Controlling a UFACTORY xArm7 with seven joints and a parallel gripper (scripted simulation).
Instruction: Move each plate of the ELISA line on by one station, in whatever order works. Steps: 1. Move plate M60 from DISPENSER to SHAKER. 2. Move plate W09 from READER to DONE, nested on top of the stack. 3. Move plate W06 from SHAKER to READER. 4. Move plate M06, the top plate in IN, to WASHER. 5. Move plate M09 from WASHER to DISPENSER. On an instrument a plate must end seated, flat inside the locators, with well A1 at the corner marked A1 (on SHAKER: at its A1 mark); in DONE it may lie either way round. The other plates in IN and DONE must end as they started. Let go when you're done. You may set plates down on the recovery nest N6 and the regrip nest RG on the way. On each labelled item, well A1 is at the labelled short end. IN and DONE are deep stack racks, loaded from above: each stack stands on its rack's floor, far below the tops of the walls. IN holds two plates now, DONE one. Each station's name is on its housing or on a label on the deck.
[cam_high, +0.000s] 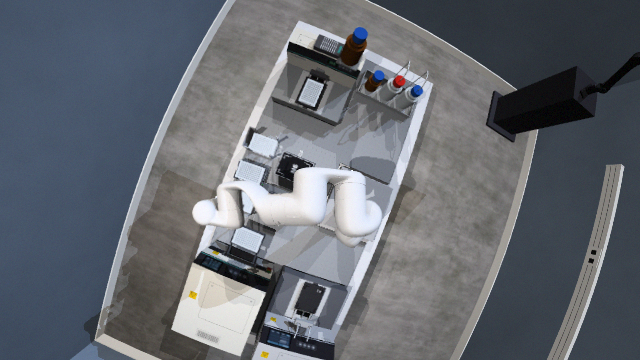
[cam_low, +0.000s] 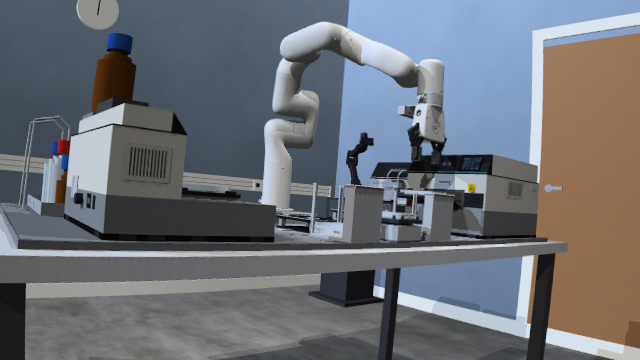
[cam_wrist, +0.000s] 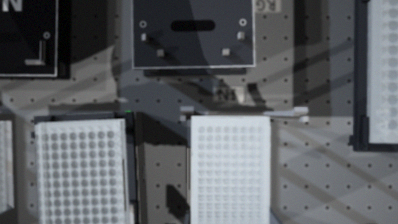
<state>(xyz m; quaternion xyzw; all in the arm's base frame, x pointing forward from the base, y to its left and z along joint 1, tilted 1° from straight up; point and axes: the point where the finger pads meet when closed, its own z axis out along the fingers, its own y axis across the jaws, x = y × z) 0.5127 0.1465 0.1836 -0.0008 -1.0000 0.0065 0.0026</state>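
Observation:
My gripper (cam_low: 425, 156) is open and empty. It hangs high above the deck's left side, in front of the beige instrument (cam_low: 480, 195). My fingers do not show in the wrist view. Straight below the wrist camera a white plate (cam_wrist: 230, 170) lies in the rack by the IN label (cam_wrist: 227, 94). A second white plate (cam_wrist: 80, 172) lies to its left, and a third (cam_wrist: 384, 75) in a dark frame at the right edge. From above I see white plates (cam_high: 262, 145) (cam_high: 250, 171) (cam_high: 246, 240) (cam_high: 310, 93) and a dark plate (cam_high: 309, 297). My arm (cam_high: 300, 200) hides the IN rack there.
The empty RG nest (cam_wrist: 192, 32) and the N6 nest (cam_wrist: 27, 37) lie beyond the racks. Tall rack walls (cam_low: 362, 212) (cam_low: 440, 215) stand under my gripper. A brown bottle (cam_high: 353, 49) and a rack of small bottles (cam_high: 397, 87) stand at the far end.

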